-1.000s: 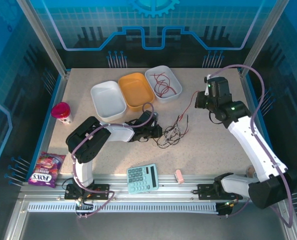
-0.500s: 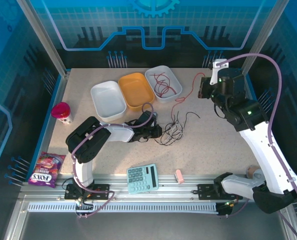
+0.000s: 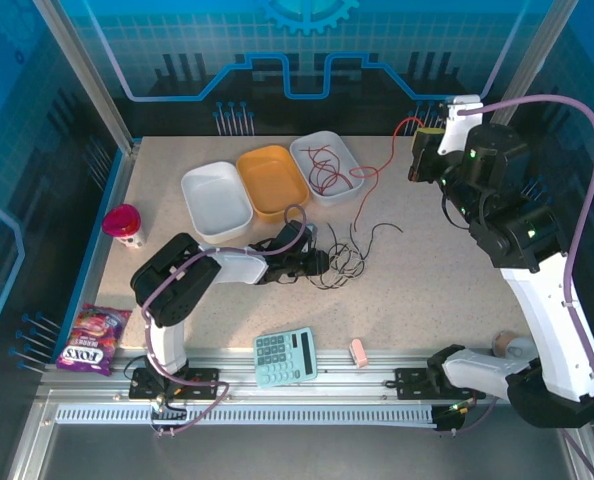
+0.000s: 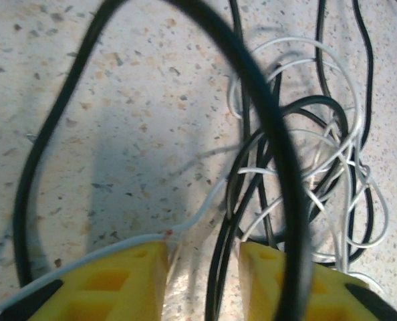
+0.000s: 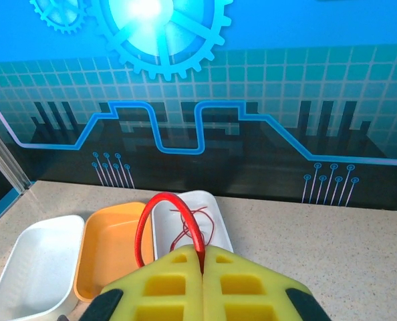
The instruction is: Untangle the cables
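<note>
Some red cables [image 3: 327, 170] lie in the 12 o'clock tray [image 3: 297, 155]; right jaws clamp another red cable [image 5: 160, 196]; left jaws, narrowly parted, straddle the unsorted tangle [image 3: 345, 262].

enclosure inspected. desk [image 3: 427, 290]: pale speckled stone-look top, matt finish. its left edge carries a blue strip [image 3: 105, 230]. the near edge is bounded by an aluminium rail [image 3: 227, 357], with a slotted white strip [image 3: 277, 413] running along below it.

back wall [image 3: 307, 70]: dark panel printed with a teal grid, a bright blue circuit-style line and small pin marks. gear emblem [image 5: 145, 17] at top centre, glowing white-blue at its hub in the right wrist view.

side walls [image 3: 17, 150]: translucent blue panels with similar line work, set behind slanting aluminium posts [image 3: 82, 70].

lighting: cool and even; shadows on the desk are soft.
</note>
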`<state>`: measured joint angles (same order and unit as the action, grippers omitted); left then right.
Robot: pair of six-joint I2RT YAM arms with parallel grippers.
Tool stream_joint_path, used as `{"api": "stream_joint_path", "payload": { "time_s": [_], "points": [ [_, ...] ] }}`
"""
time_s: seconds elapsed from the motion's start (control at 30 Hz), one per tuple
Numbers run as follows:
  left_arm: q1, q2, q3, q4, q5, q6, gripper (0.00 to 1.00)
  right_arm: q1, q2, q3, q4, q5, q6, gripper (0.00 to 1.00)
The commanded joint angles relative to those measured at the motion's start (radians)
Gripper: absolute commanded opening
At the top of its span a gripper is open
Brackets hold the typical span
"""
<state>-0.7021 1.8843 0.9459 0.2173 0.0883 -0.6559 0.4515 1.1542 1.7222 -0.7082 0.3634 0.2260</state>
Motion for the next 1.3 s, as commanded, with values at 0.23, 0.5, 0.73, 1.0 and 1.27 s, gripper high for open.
{"api": "stream_joint_path", "payload": {
  "time_s": [0.23,0.5,0.73,1.0,1.27],
  "points": [
    [0.015,-0.27,-0.032,-0.086,0.013,0.036,0.66,0.021,0.061,0.014,0.028,0.007,-0.026,0.0],
    [0.015,-0.514,-0.108,-0.146,-0.048,0.04,0.91,0.032,0.183,0.048,0.096,0.024,-0.05,0.0],
    [0.015,-0.77,-0.199,-0.289,-0.22,0.054,0.99,0.032,0.377,0.131,0.166,0.101,-0.12,0.0],
    [0.022,-1.018,-0.311,-0.491,-0.419,0.058,0.99,0.032,0.666,0.369,0.114,0.177,-0.158,0.0],
    [0.03,-1.155,-0.389,-0.564,-0.458,0.025,0.99,0.023,0.87,0.574,0.026,0.238,-0.159,0.0]
  ]
}}
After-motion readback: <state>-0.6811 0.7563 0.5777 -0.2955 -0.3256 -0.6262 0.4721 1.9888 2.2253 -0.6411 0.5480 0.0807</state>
